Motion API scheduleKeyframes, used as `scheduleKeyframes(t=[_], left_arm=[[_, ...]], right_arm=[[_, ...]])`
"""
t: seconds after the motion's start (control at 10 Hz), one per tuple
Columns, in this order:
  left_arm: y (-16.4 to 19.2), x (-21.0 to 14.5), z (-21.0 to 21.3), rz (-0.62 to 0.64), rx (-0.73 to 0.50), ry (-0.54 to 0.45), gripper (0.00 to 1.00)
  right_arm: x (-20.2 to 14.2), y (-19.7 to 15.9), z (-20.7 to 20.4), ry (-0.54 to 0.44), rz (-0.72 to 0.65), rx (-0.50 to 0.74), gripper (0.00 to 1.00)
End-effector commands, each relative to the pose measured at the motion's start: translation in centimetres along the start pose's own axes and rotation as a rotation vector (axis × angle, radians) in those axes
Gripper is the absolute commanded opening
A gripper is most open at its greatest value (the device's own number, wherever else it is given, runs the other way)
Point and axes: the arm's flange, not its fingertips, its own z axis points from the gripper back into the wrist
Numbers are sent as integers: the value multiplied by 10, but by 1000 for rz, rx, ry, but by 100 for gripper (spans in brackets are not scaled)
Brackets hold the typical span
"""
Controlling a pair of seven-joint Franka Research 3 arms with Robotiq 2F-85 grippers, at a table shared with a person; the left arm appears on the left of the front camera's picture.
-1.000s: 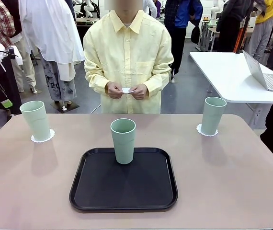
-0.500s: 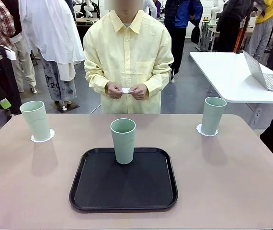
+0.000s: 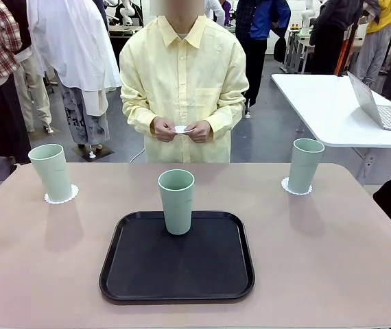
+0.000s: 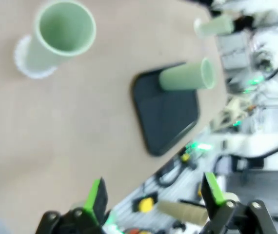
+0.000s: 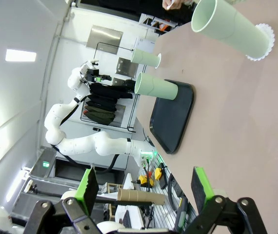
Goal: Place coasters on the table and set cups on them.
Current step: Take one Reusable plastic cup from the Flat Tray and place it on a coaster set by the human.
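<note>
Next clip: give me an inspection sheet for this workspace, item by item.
surface: beige table, carrying the job's things and a black tray.
job's things: left cup stands on left coaster; right cup on right coaster; third cup upright on the tray, no coaster under it; third coaster held in the person's hands.
clutter: nothing seen.
grippers: left gripper open, empty; right gripper open, empty.
cables: black leads beyond the table's edge.
surroundings: person at the far side; laptop on a white side table; other people behind.
</note>
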Motion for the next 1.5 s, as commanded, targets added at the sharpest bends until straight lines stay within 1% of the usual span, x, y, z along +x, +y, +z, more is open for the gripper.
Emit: scheduleKeyframes(t=[0.0, 0.2, 0.3, 0.5, 0.7, 0.9, 1.1, 1.2, 1.4], left_arm=[[32, -10, 15, 29, -180, -128, 100], [57, -27, 30, 17, -229, -151, 100], [69, -32, 34, 10, -246, -137, 100], [97, -34, 33, 31, -279, -79, 100], [113, -35, 30, 41, -338, -73, 100], [122, -38, 30, 47, -365, -82, 100], [116, -42, 25, 22, -368, -99, 100], [124, -42, 23, 69, -349, -68, 100], [124, -42, 23, 69, -349, -68, 100]], right_arm=[[0, 0, 0, -1, -3, -1, 100], [0, 0, 0, -1, -3, -1, 100], [0, 0, 0, -1, -3, -1, 100], [0, 0, 0, -1, -3, -1, 100], [0, 0, 0, -1, -3, -1, 100], [0, 0, 0, -1, -3, -1, 100], [0, 0, 0, -1, -3, -1, 100], [0, 0, 0, -1, -3, -1, 100], [0, 0, 0, -1, -3, -1, 100]])
